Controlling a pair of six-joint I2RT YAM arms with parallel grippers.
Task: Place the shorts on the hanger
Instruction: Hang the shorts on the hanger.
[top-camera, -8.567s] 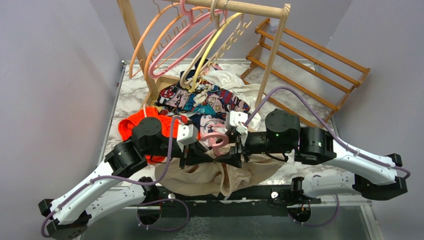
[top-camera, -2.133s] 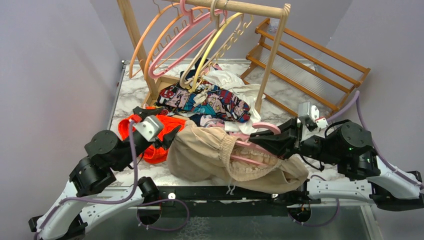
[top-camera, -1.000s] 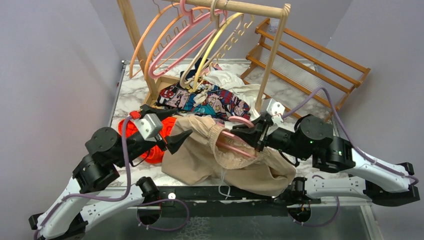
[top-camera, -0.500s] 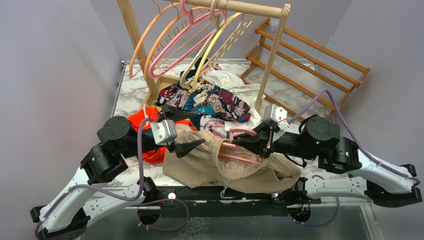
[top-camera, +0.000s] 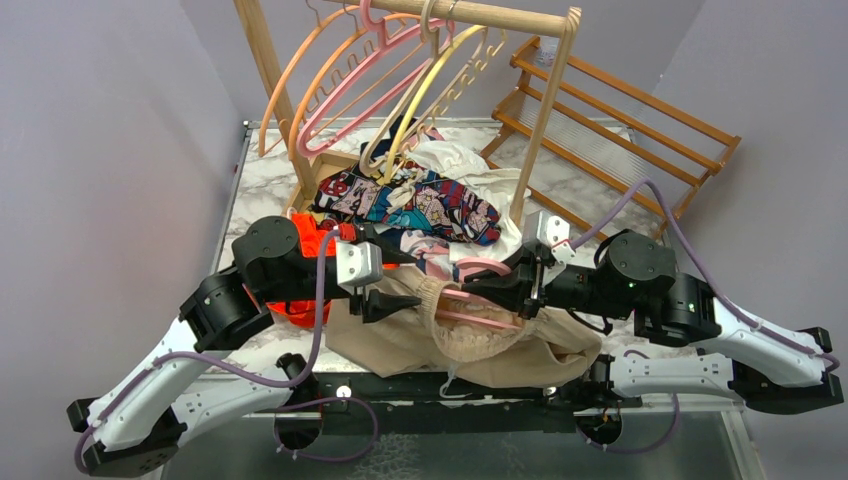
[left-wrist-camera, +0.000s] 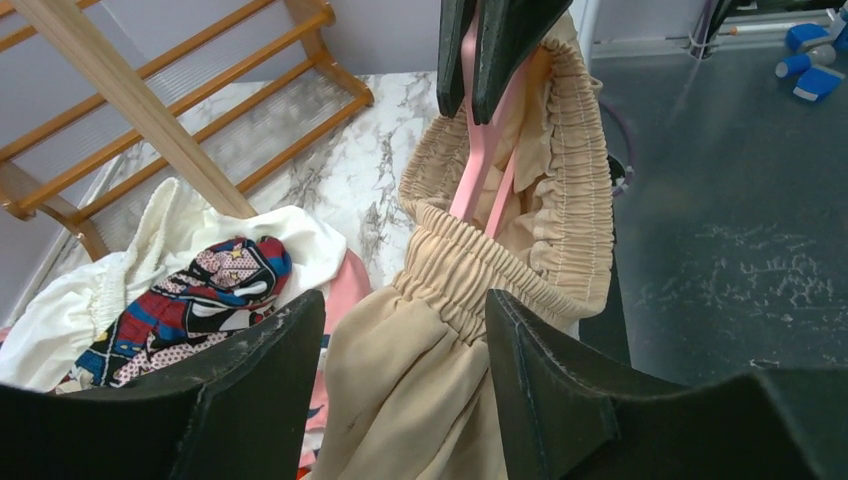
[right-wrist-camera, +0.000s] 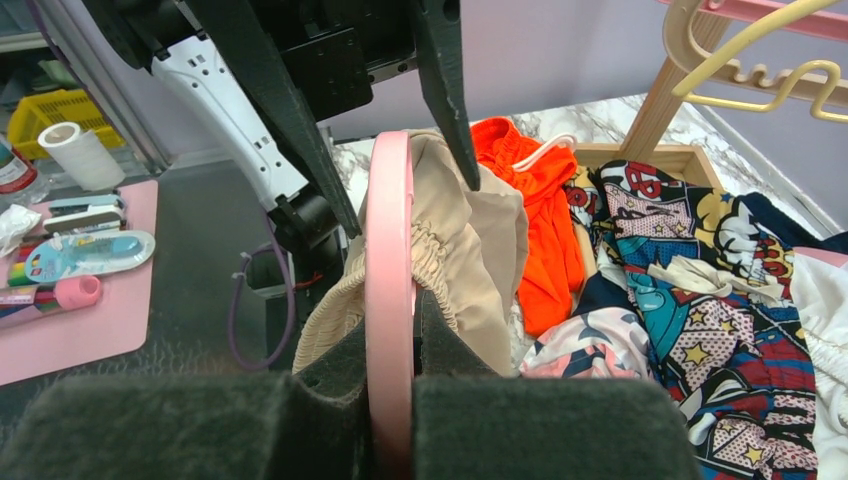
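Observation:
The beige shorts (top-camera: 500, 345) lie bunched at the table's near edge. Their gathered waistband (left-wrist-camera: 480, 275) is looped over one arm of the pink hanger (left-wrist-camera: 480, 170). My right gripper (right-wrist-camera: 392, 340) is shut on the hanger (right-wrist-camera: 390, 250), holding it edge-on and roughly level above the shorts (right-wrist-camera: 470, 250). My left gripper (left-wrist-camera: 403, 305) is open, its two fingers straddling the beige fabric just below the waistband without squeezing it. In the top view the left gripper (top-camera: 395, 300) meets the shorts from the left and the right gripper (top-camera: 490, 290) from the right.
A bright orange garment (top-camera: 305, 232) lies under the left arm. Behind it are a comic-print cloth (top-camera: 420, 205) and a white cloth (top-camera: 450, 155). A wooden rail (top-camera: 545, 110) carries orange, pink and yellow hangers (top-camera: 340, 90). A slatted wooden shelf (top-camera: 620, 130) leans at the back right.
My left gripper has swung right and come to the shorts' left side, with its jaws narrowing. The right gripper and the hanger shifted slightly, then held still.

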